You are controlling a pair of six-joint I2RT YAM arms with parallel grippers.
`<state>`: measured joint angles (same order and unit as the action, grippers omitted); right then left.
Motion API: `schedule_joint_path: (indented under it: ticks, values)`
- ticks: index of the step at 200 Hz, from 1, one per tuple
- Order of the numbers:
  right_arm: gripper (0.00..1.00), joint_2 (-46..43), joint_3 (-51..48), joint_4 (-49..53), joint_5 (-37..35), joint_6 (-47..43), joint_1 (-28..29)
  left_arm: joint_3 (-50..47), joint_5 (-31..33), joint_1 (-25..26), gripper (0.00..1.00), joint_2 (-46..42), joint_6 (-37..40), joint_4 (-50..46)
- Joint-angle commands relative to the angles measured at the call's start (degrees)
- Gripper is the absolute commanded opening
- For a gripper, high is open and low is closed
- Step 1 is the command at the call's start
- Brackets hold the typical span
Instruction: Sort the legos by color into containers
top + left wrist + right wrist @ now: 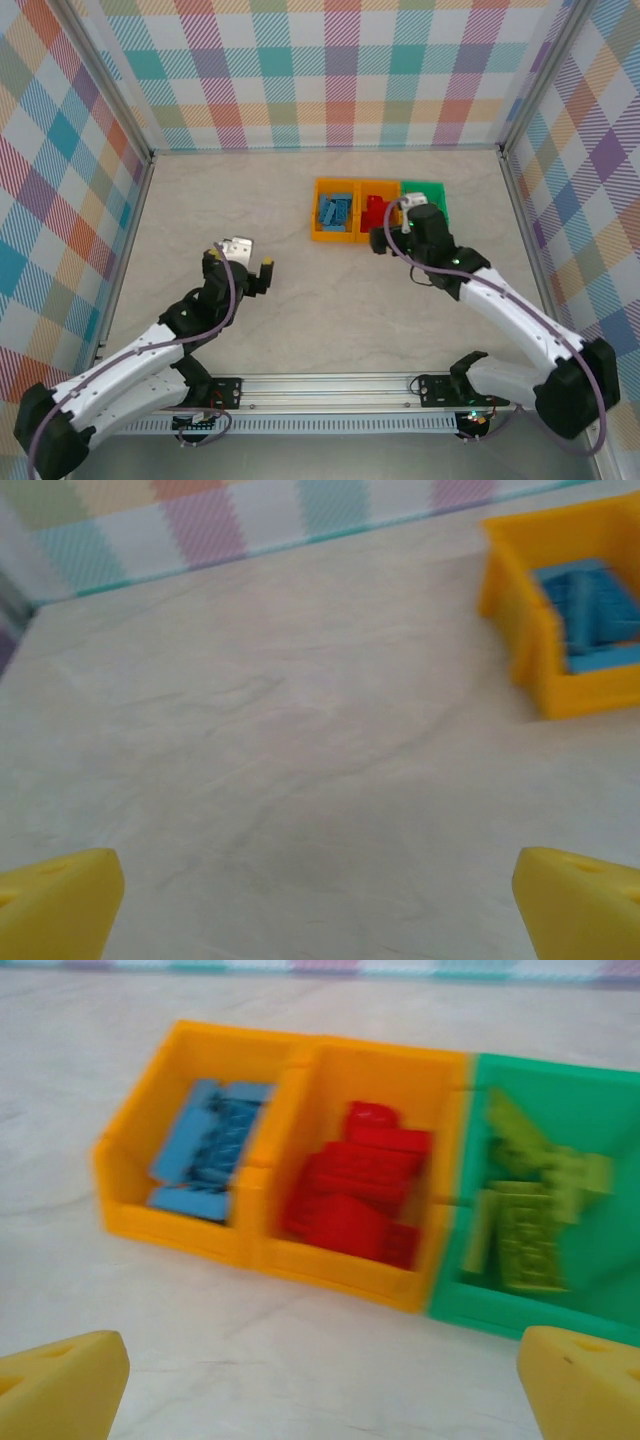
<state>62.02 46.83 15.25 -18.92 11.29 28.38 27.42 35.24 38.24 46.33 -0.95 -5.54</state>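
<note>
From above we see, touching in a row toward the far edge of the table, right of centre, the left orange bin, the middle orange bin and the green bin. The right wrist view adds their contents: blue legos, red legos and olive-green legos, one colour per bin, with the right gripper just before the row, jaws wide and empty. The left gripper, equally agape and empty, hangs over bare table nearer the left edge.
</note>
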Motion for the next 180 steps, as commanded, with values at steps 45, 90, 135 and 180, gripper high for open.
schedule_joint_path:
  ticks: [45, 90, 135, 180]
  values:
    - [1.00, 6.9, -16.5, -24.8, -8.5, -5.9, -18.6, -6.8, -10.4, -22.2, 1.00, 13.3, 0.9, 26.8]
    - [1.00, 22.2, -17.1, -48.5, 0.1, -10.2, -21.6, -6.3, -17.2, -27.2, 1.00, 28.6, 1.7, 41.1]
    - [1.00, 28.5, -26.3, -73.9, 11.4, -10.2, -26.3, -5.6, -24.1, -31.2, 1.00, 37.5, 4.1, 51.3]
    - [1.00, 26.8, -25.1, -67.8, 11.5, -8.9, -26.6, -3.8, -25.3, -33.1, 1.00, 43.2, 2.1, 52.9]
